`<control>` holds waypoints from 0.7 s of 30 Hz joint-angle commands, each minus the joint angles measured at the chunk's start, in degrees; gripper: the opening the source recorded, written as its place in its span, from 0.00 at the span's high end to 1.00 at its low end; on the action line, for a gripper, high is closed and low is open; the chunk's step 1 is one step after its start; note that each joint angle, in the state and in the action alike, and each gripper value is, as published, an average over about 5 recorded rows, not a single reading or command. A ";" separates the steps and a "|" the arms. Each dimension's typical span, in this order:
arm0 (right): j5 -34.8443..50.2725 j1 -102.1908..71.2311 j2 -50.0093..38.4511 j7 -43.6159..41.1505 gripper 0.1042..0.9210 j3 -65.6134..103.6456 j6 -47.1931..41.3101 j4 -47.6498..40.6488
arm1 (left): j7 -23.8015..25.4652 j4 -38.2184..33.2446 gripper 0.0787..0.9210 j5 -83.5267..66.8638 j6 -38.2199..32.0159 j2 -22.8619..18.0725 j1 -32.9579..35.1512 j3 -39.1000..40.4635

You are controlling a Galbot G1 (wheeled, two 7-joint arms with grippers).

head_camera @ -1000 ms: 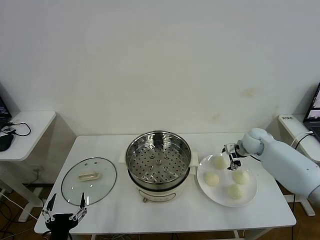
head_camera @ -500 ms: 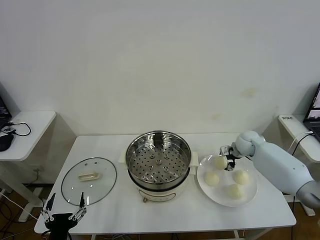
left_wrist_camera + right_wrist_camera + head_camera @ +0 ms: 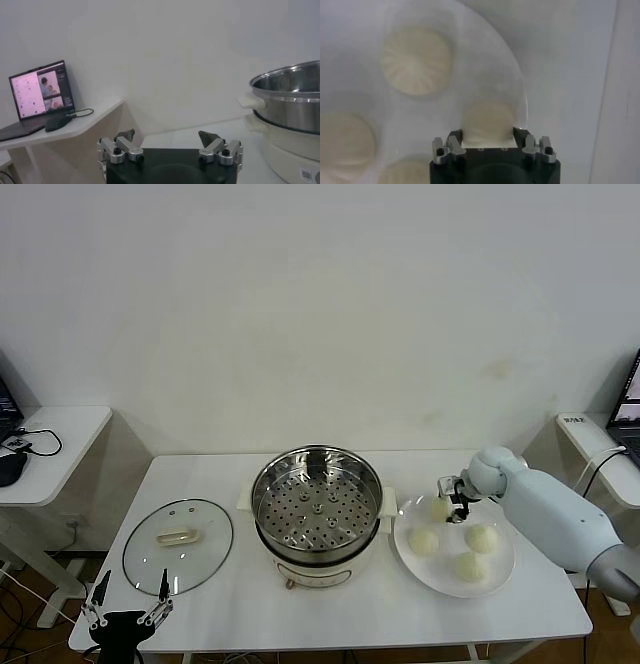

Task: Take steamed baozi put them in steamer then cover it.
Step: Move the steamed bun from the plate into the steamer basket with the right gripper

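A lab or office: bare white wall (image 3: 320, 304), white desks (image 3: 60, 434), open laptop (image 3: 42, 95).

Plain off-white wall (image 3: 320, 304) behind, white work table (image 3: 330, 604) in front, white side desk (image 3: 55, 434) at left with open laptop (image 3: 40, 95), mouse (image 3: 57, 122), black cable (image 3: 40, 439), even soft light

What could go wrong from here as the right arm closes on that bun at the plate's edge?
The right pincer pinches the soft bun from both sides, so it may squash or slip out on lifting. That bun sits at the plate's far rim, so a dragged lift could nudge the plate or clip the steamer's raised wall.
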 commanded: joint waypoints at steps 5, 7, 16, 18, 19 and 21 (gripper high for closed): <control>13.27 12.17 -9.86 -1.25 0.35 -6.50 -2.85 13.31 | -0.04 0.26 0.12 -0.07 0.00 0.26 -0.31 0.47; 16.28 15.64 -11.43 -1.35 0.35 -8.20 -3.49 15.55 | -0.06 0.29 0.12 -0.14 -0.01 0.49 -0.45 0.63; 26.57 36.01 -9.42 -1.16 0.35 -20.47 -4.55 18.93 | -0.13 0.29 0.12 -0.55 -0.01 1.66 -1.26 1.41; 28.47 40.02 -7.02 -0.43 0.34 -23.32 -4.78 19.29 | -0.21 0.31 0.12 -0.73 -0.02 1.90 -1.40 1.50; 29.30 41.36 -5.80 0.02 0.34 -24.42 -4.86 19.52 | -0.26 0.34 0.12 -0.87 -0.03 2.01 -1.47 1.49; 31.06 43.20 -3.40 1.15 0.34 -26.02 -4.81 20.20 | -0.37 0.44 0.12 -1.26 -0.03 2.22 -1.60 1.44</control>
